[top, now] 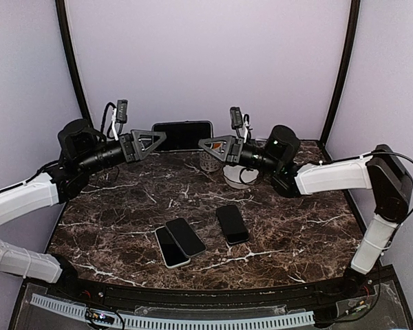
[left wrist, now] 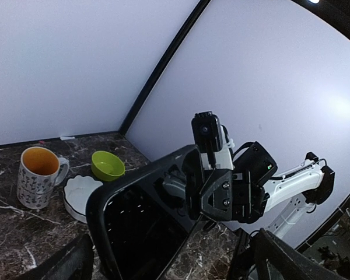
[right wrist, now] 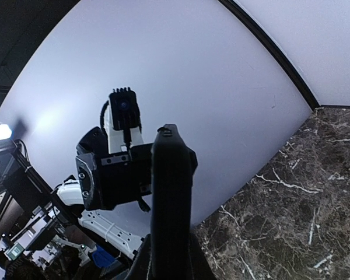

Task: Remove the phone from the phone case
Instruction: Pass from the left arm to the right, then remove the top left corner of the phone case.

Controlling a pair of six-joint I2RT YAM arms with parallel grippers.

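Count: 4 phones. 3 lie flat on the bench (top: 296, 227): white-edged phone (top: 171, 250), dark phone (top: 187, 236), black phone (top: 232, 223). 1 cased phone (top: 182, 135) is up in the air. 1 mug (left wrist: 38, 178). 2 bowls: white bowl (left wrist: 79, 195), green bowl (left wrist: 108, 165). 2 grippers: left gripper (top: 160, 139), right gripper (top: 205, 144).

Two arms with white shells on the long links, left arm (top: 27, 196) and right arm (top: 330, 177), bulky black joint housings (top: 76, 137), left hand (top: 158, 141) and right hand (top: 205, 146) black (triangular cut-out fingers (top: 148, 143)), small black wrist cameras (top: 122, 110) on white brackets (left wrist: 226, 153), thin black cables (top: 109, 113)
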